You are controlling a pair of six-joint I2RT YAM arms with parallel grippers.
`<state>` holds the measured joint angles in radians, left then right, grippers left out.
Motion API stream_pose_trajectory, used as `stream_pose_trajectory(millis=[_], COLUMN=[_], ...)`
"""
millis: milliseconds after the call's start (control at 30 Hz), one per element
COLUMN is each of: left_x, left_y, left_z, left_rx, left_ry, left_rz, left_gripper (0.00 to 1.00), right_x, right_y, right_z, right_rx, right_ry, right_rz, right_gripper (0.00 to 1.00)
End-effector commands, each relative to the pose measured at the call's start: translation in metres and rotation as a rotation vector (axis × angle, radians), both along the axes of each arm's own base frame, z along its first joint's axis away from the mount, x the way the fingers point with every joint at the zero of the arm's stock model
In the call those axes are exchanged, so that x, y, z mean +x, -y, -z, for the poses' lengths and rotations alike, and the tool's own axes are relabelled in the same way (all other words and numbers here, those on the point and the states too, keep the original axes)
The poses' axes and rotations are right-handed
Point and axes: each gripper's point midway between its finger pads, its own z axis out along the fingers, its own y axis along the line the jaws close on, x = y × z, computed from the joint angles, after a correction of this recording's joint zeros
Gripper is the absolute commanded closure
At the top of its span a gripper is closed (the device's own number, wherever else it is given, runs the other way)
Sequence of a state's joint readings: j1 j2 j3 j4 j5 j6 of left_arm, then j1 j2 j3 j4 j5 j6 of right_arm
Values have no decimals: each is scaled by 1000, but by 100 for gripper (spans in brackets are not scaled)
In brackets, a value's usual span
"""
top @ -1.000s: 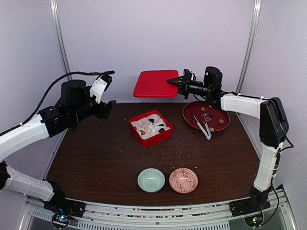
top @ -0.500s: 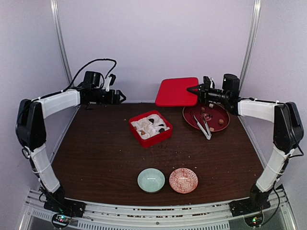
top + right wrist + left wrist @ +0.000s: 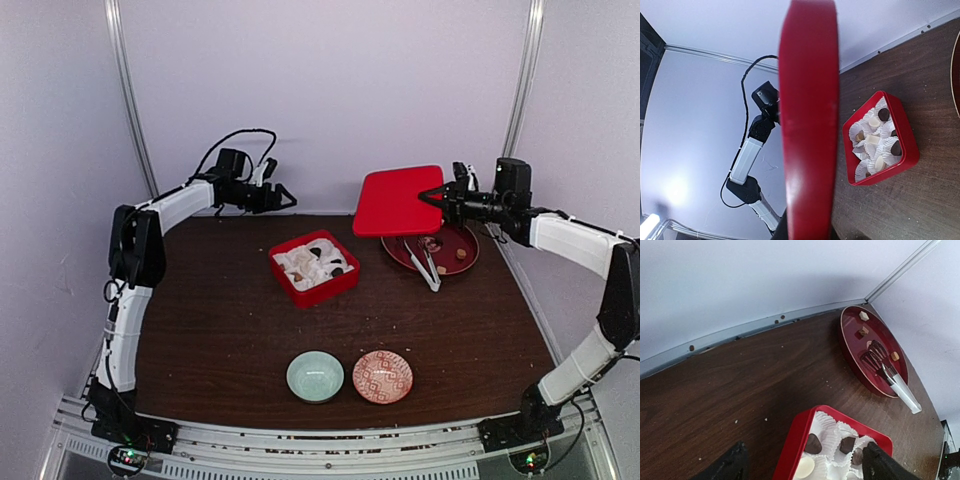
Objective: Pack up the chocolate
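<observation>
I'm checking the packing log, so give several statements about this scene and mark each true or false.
1. The right gripper holds the red lid in the air. True.
2. The left gripper grips the tongs. False: it is open and empty, and the tongs lie on the dark red plate.
3. The red box is covered. False: it is open, with chocolates showing inside.
4. The green bowl and patterned bowl stand side by side. True.
</observation>
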<state>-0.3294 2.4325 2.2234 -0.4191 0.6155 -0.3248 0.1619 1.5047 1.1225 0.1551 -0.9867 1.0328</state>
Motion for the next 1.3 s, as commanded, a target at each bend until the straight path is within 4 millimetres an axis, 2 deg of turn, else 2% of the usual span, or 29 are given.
stream_pose_trajectory(millis=[0, 200, 433, 633, 800, 900, 1033, 1167, 1267], left_x=[-3, -11, -40, -81, -104, -103, -88, -60, -54], left_y=[28, 62, 103, 137, 150, 145, 119, 60, 11], left_z=[14, 41, 59, 59, 49, 23, -24, -68, -87], left_rx=[-88, -115, -148, -194, -197, -197, -164, -211, -218], left_ry=[-68, -100, -131, -157, -146, -98, 7, 67, 120], left_rz=[100, 179, 303, 463, 542, 526, 412, 188, 33], left_gripper=[20, 19, 19, 20, 23, 24, 19, 15, 9], right_x=[-14, -24, -37, -43, -46, -47, -44, -36, -29], right_y=[10, 18, 19, 20, 21, 18, 3, -27, -50], right_z=[-3, 3, 7, 9, 16, 21, 19, 17, 15], right_rx=[-51, -81, -109, -122, -138, -136, -110, -83, -68], right_ry=[43, 38, 30, 27, 14, 6, 18, 17, 16], right_rz=[0, 2, -14, -19, -24, -35, -68, -144, -201], right_gripper=[100, 100, 100, 100, 100, 100, 100, 100, 100])
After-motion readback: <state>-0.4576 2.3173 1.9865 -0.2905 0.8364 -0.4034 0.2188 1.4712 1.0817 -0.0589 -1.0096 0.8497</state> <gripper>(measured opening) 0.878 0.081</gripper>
